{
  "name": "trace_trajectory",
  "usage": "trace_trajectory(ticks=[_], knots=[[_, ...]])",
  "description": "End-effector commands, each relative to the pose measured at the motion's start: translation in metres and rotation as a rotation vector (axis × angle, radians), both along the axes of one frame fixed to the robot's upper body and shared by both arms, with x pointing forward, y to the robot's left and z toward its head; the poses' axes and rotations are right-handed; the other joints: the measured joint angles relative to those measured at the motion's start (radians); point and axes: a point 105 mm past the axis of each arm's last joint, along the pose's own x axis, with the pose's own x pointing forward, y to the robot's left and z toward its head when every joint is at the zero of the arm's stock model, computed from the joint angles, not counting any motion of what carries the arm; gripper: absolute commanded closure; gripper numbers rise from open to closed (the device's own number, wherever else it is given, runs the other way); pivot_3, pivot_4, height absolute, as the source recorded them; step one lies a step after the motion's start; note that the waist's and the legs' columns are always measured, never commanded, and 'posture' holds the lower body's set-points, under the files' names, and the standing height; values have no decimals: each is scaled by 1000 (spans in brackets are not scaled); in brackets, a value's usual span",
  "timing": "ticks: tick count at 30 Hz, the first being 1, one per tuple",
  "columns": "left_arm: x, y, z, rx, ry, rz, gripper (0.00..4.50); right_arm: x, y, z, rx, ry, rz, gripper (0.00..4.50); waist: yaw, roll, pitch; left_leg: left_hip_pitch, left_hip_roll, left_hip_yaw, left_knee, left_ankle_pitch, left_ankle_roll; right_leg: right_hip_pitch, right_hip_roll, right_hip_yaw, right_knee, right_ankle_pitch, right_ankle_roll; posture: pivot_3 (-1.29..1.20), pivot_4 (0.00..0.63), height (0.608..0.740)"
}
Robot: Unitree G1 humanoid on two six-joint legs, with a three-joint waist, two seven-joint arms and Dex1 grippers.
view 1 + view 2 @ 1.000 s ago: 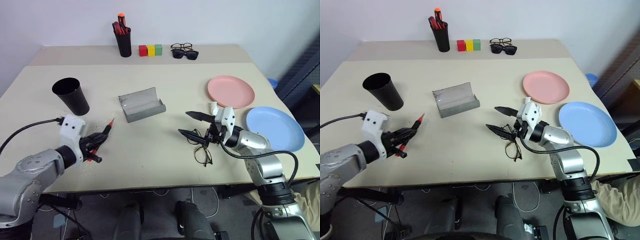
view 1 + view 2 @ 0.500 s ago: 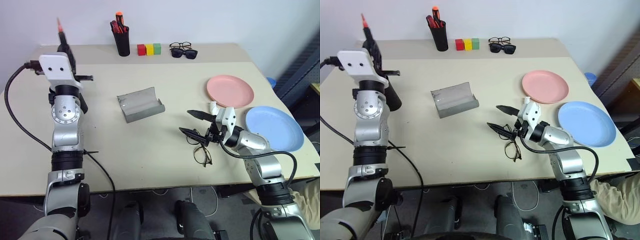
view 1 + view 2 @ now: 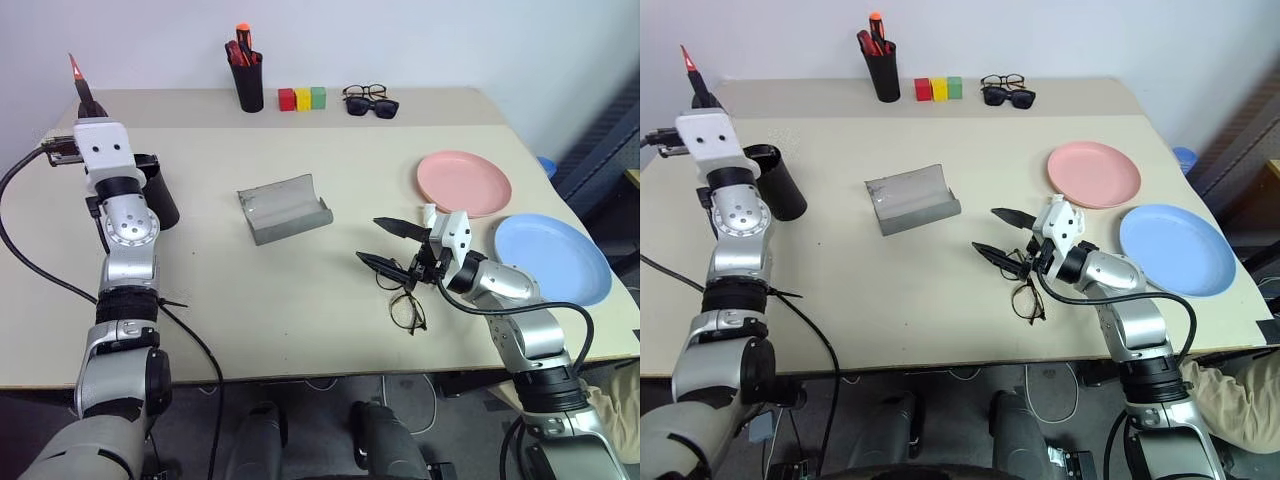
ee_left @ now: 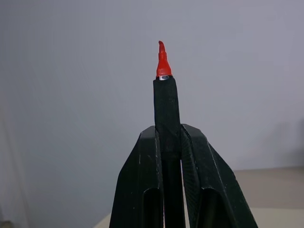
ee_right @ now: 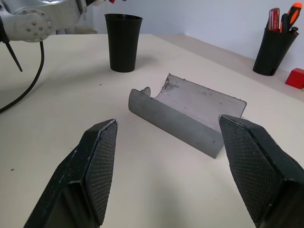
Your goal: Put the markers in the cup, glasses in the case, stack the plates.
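here the left gripper point(image 4: 170, 142) is pinching the light, stiff, slippery red marker point(image 4: 164, 85) mid-barrel; the right gripper point(image 5: 173, 166) is partly open.

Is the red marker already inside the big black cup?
No, the left gripper is shut on the red marker and holds it up in the air, while the cup stands on the table.
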Motion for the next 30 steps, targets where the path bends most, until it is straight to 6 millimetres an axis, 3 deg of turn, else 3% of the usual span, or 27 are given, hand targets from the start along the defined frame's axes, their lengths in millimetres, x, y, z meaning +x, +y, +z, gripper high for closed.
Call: trace_trajectory(ticks=[1,20,30], knots=[[-2,3,12,37,-40,31,4447,-6,3,17,30,-61,27,1047,-2,0,0,0,0,0,0,0,0,0,0,0,0,0,0,0,150,740],[4,6,-3,37,-1,80,4447,-10,17,36,142,-101,139,1047,0,0,0,1,0,0,0,0,0,0,0,0,4,-1,2,0,150,740],[12,-7,-5,45,-9,56,4447,-7,18,41,163,-116,125,1047,-1,0,0,1,0,0,0,0,0,0,0,0,4,-1,2,0,150,740]])
